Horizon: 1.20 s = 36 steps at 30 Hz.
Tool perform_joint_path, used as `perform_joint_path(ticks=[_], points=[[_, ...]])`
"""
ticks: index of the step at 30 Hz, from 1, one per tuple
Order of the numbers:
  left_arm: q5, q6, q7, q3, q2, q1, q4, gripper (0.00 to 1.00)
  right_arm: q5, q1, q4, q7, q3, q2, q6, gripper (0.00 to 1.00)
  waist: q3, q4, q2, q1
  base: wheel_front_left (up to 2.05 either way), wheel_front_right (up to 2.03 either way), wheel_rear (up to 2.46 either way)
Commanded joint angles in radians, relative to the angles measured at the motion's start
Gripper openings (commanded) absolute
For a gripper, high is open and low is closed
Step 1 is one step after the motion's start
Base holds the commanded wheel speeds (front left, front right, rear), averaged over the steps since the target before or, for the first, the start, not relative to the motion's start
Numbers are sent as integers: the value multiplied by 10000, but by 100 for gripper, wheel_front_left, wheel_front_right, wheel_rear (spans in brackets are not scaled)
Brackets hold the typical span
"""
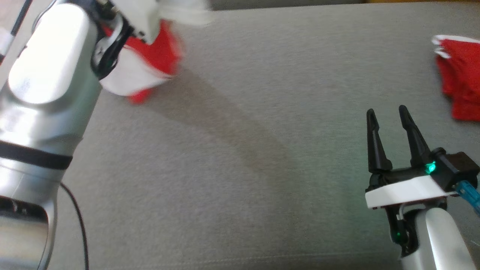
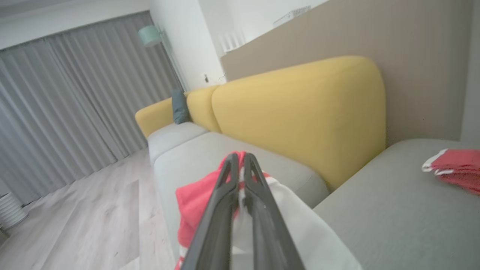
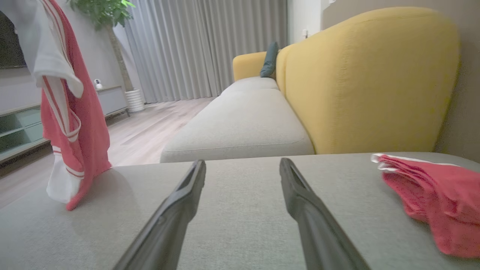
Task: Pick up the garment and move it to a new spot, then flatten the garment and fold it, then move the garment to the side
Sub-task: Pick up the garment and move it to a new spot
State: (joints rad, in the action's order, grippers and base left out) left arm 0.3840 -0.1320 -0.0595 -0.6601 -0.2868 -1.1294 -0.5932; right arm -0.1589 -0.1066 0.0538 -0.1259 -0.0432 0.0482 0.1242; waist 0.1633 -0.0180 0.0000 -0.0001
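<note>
The left gripper (image 2: 239, 157) is closed tight on the garment (image 1: 150, 63), a red and white piece, and holds it in the air above the far left corner of the grey seat (image 1: 240, 161). In the right wrist view the garment hangs long and loose. Its lowest tip touches or almost touches the seat near the left edge; I cannot tell which. The right gripper (image 1: 387, 110) is wide open and holds nothing, and it hovers over the near right part of the seat. Another red cloth (image 1: 461, 82) lies folded at the far right edge.

I judge that the step in hand is carrying the garment to a new spot. To do it well, the arm should bring it toward the bare middle of the seat, well apart from the other cloth. It is better to lower it slowly, so that the bottom tip lands first, and then draw the top along so the garment lies out long and not in a heap. A quick swing may pull it out of the pinch.
</note>
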Motion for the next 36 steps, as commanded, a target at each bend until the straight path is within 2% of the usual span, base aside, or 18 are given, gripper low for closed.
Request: perform_joint_path(ticks=[1, 9, 16, 20, 24, 35, 36], points=[[229, 15, 102, 324, -376, -889, 720, 0, -99, -63, -245, -138, -164, 20, 65, 100, -398, -610, 0, 1, 0, 0, 0], [692, 159, 513, 512, -440, -979, 2261, 0, -220, 19, -64, -340, 23, 20, 65, 100, -401, -1091, 0, 1, 0, 0, 0], [1319, 477, 1176, 281, -610, 998, 2494, 0, -260, 65, 110, -407, 65, 20, 65, 100, -176, -945, 0, 1, 0, 0, 0], [1684, 727, 1165, 210, -691, 2372, 1866, 0, -295, -100, 178, -441, -18, 20, 65, 100, 88, -896, 0, 1, 0, 0, 0], [1740, 969, 871, 273, -723, 2863, 1006, 0, -310, -280, 253, -470, -160, 20, 65, 100, 308, -952, 0, 1, 0, 0, 0], [1527, 1624, -906, 731, -505, 2149, -1741, 0, -386, -720, 792, -627, -531, 20, 65, 100, 838, -1375, 0, 1, 0, 0, 0], [1543, 1599, -996, 745, -472, 2083, -1946, 40, -388, -735, 843, -644, -541, 20, 65, 100, 828, -1398, 0, 1, 0, 0, 0]])
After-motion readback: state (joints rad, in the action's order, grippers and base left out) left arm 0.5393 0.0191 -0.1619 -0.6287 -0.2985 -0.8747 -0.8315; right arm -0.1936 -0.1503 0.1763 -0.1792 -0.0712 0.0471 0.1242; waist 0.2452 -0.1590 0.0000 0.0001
